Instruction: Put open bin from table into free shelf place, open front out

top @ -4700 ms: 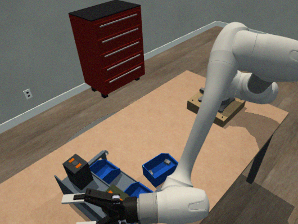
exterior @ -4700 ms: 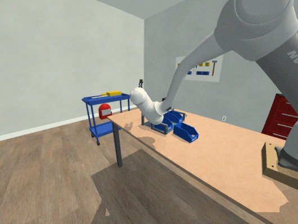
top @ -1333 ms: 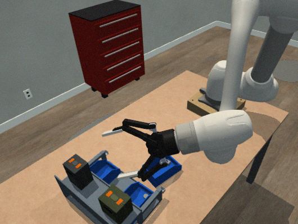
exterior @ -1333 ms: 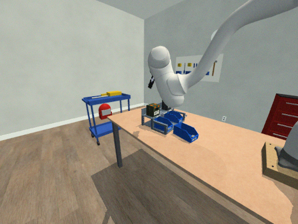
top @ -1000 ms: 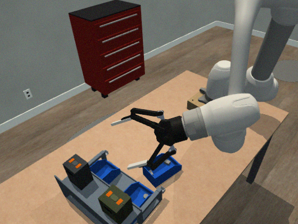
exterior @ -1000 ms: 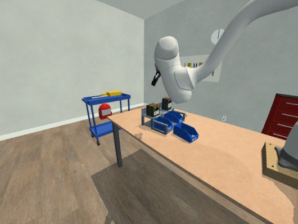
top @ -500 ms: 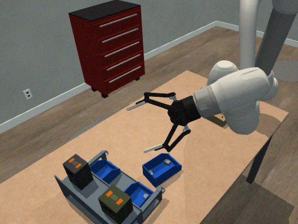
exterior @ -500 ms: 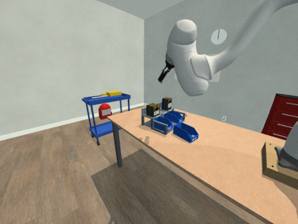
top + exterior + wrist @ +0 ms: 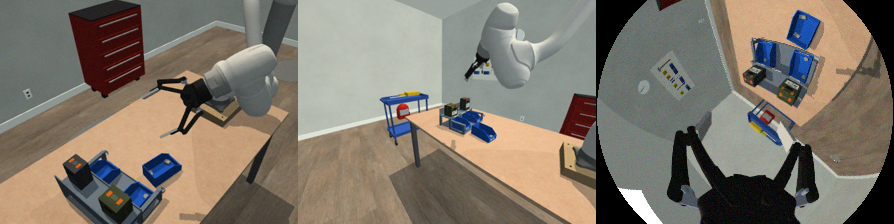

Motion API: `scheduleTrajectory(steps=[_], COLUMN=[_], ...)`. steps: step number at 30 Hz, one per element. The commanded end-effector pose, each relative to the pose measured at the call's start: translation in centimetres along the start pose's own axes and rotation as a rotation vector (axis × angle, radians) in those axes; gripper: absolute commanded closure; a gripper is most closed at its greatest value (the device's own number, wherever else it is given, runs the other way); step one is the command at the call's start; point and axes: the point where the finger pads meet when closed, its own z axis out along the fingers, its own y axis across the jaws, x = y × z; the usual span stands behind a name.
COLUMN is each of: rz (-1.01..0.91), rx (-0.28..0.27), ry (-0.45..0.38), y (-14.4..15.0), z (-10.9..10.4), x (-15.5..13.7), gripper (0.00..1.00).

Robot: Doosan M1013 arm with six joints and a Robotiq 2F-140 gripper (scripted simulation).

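The gripper (image 9: 159,116) hangs high above the table (image 9: 230,146), its black fingers (image 9: 168,132) spread wide with nothing between them. The blue open bin (image 9: 161,169) sits on the table just beside the grey shelf (image 9: 84,197), a couple of small parts in it. On the shelf two more blue bins (image 9: 104,170) stand apart, leaving a gap between them, with a dark case (image 9: 77,170) and a green case (image 9: 115,203) behind them.
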Motion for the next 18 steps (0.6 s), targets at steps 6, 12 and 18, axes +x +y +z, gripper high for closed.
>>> scheduleTrajectory(steps=[6, 12, 18], rz=[0.077, 0.113, 0.165], rx=[-0.059, -0.086, -0.127], ry=[0.027, 0.040, 0.059], y=[-1.2, -1.7, -2.3], z=[-3.1, -4.5, -6.5], x=[3.3, 4.9, 7.3], gripper=[0.00, 0.00, 0.00])
